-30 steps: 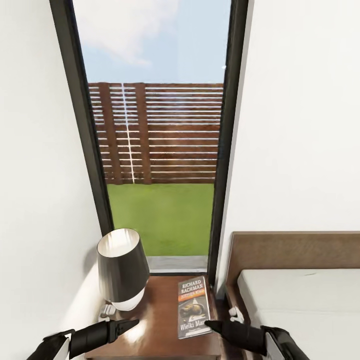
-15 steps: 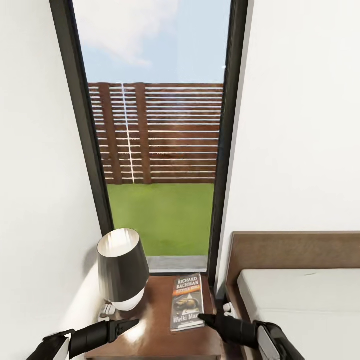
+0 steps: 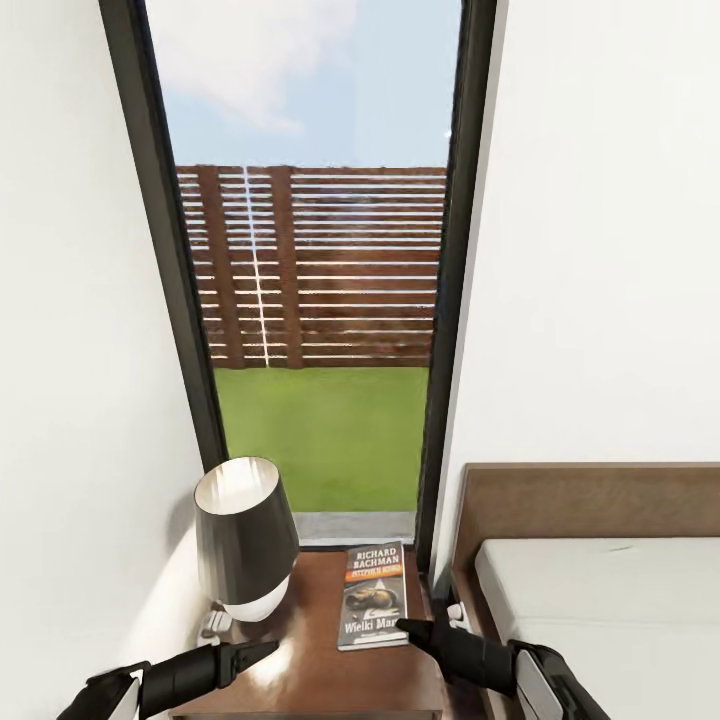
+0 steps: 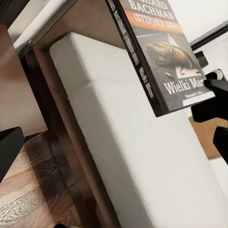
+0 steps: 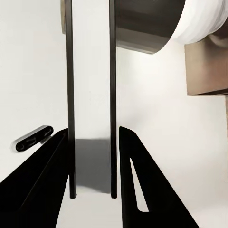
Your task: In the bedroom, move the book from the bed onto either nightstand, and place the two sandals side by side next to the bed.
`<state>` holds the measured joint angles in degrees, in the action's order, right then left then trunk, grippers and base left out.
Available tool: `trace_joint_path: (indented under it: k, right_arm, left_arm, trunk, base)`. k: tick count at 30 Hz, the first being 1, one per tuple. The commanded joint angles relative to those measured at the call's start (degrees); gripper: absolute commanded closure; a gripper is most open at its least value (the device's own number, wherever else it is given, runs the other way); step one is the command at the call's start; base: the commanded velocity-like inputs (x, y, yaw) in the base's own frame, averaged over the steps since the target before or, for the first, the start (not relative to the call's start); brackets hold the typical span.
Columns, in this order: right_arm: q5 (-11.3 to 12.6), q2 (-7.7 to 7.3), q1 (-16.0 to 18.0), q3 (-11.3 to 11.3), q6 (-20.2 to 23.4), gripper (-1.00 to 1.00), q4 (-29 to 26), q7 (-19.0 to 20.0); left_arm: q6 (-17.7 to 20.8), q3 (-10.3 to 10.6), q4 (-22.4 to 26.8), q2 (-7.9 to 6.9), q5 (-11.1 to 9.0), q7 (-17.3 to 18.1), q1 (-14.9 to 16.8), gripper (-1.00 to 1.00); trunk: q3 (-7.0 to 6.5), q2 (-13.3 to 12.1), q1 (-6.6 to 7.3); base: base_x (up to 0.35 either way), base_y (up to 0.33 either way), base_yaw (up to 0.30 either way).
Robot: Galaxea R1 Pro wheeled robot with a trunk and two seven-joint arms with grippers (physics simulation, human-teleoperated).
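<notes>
Head view: the right gripper holds the book [image 3: 374, 596] above the nightstand [image 3: 310, 660], cover up, between the lamp [image 3: 243, 538] and the bed [image 3: 600, 600]. The lamp stands on the nightstand beside the book, apart from it. The right gripper [image 3: 412, 630] has its tip at the book's near corner, on the bed side. In the right wrist view its jaws stand parted with the book between them. The left gripper [image 3: 262, 650] hovers over the nightstand's near edge, below the lamp, clear of the book; whether its jaws are parted cannot be determined. Behind the nightstand is the window [image 3: 310, 300].
</notes>
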<state>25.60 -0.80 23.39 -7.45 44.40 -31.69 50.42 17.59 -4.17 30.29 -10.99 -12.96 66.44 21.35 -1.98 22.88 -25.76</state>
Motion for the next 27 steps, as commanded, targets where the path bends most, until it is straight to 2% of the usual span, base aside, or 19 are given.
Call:
trace_joint_path:
  k: [1, 2, 5, 8, 23, 27]
  right_arm:
    - [0.0, -0.02, 0.0, -0.1, 0.3, 1.00, 0.0, 0.5]
    - [0.0, -0.04, 0.0, -0.1, 0.3, 1.00, -0.1, 1.0]
    - [0.1, -0.09, 0.0, -0.1, 0.3, 1.00, -0.1, 5.9]
    - [0.1, -0.08, 0.0, -0.1, 0.3, 1.00, -0.1, 7.6]
    - [0.0, -0.08, 0.0, -0.1, 0.3, 1.00, 0.0, 8.0]
    - [0.0, -0.08, 0.0, -0.1, 0.3, 1.00, 0.0, 8.0]
  left_arm:
    - [0.6, 0.0, 0.0, 0.03, -0.2, 0.2, 0.0, -1.00]
    - [0.6, 0.0, 0.0, 0.05, -0.2, 0.2, 0.0, -1.00]
    - [0.6, 0.0, -0.1, 0.09, -0.2, 0.1, 0.0, -1.00]
    - [0.6, 0.0, -0.1, 0.09, -0.2, 0.1, 0.0, -1.00]
    - [0.6, 0.0, -0.1, 0.09, -0.2, 0.1, 0.0, -1.00]
    - [0.6, 0.0, -0.1, 0.09, -0.2, 0.1, 0.0, -1.00]
  trunk:
    - [0.02, 0.0, -0.02]
    - [0.02, 0.0, -0.02]
    - [0.02, 0.0, -0.02]
    - [0.02, 0.0, -0.02]
    - [0.02, 0.0, -0.02]
    - [0.74, 1.6, -0.90]
  base:
    - [0.000, 0.000, 0.000]
    - [0.000, 0.000, 0.000]
    - [0.000, 0.000, 0.000]
    - [0.000, 0.000, 0.000]
    - [0.000, 0.000, 0.000]
    - [0.000, 0.000, 0.000]
